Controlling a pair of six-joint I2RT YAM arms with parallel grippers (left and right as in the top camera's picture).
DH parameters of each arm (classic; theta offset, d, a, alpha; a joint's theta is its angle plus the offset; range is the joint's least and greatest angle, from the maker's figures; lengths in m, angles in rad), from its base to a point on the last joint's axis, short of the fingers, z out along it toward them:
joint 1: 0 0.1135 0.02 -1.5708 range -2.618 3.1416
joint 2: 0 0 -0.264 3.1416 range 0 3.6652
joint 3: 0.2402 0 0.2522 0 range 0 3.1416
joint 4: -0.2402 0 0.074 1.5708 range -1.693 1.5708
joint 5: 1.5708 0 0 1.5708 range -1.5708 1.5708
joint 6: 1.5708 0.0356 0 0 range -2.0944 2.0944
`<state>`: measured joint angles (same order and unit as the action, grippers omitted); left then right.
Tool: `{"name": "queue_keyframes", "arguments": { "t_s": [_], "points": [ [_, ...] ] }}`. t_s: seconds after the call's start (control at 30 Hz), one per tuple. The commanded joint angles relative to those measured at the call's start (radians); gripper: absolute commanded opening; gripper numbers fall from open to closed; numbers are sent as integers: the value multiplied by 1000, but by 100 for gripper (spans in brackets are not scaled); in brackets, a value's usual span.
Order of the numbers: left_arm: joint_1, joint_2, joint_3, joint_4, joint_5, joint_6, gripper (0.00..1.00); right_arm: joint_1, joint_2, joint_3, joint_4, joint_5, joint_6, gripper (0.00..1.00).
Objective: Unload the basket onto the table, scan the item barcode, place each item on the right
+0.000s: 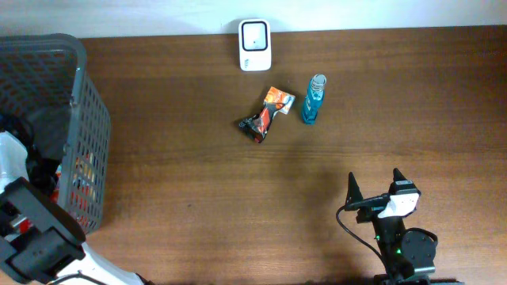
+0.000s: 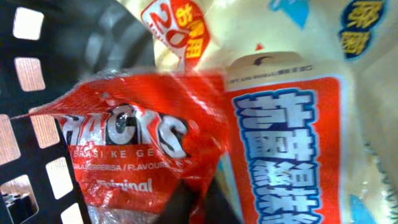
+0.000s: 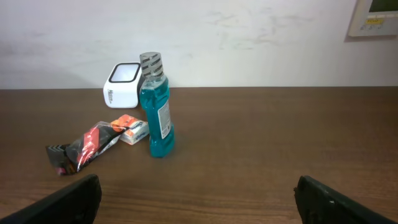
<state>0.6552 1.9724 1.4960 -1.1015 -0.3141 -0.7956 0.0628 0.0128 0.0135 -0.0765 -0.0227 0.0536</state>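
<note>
- Left fingers: closed, down inside the grey mesh basket. They touch the lower edge of the red snack packet; whether they pinch it, cannot tell.
- Yellow-and-orange pouch: just right of those fingers, against the red packet.
- Right fingers: spread wide, holding nothing, well above the tabletop.
- Well ahead of the right fingers: blue mouthwash bottle, upright; black-and-red wrapper lying flat to its left; white scanner behind both.
</note>
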Motion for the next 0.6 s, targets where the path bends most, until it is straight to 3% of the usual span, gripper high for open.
{"name": "queue_keyframes", "arguments": {
  "t_s": [0.0, 0.17, 0.3, 0.4, 0.57],
  "points": [
    [7, 12, 71, -24, 154, 37, 0, 7, -5, -8, -2, 9, 3, 98],
    [6, -69, 321, -161, 231, 37, 0, 7, -5, -8, -3, 9, 3, 98],
    [-18, -182, 439, -182, 390, 37, 0, 7, -5, -8, -2, 9, 3, 98],
    [-79, -289, 449, -132, 452, 37, 0, 7, -5, -8, -2, 9, 3, 98],
    [-327, -423, 449, 67, 452, 103, 0, 7, -5, -8, -2, 9, 3, 98]
  ]
}}
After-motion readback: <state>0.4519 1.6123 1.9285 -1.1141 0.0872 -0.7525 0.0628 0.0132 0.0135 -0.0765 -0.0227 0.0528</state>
